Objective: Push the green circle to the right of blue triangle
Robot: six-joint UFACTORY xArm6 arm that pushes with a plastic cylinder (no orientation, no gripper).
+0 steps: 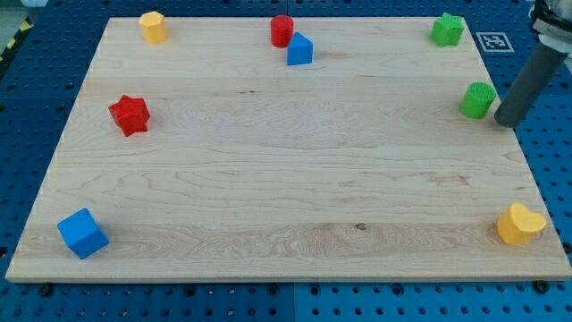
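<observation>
The green circle [478, 99] is a short, bright green cylinder standing upright at the board's [286, 206] right edge, toward the view's top. The blue triangle [299, 50] sits well apart, at the top centre, touching or just beside a red cylinder [282, 30]. My tip [507, 121] rests just right of the green circle; I cannot tell whether they touch. I read no lettering; a black-and-white marker [494, 41] lies off the board's top-right corner.

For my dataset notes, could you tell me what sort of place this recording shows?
Probably a robotics lab bench: a wooden board with small coloured blocks lies on a blue perforated table, a fiducial marker sits beside it, and my tip rests beside the green circle.
</observation>
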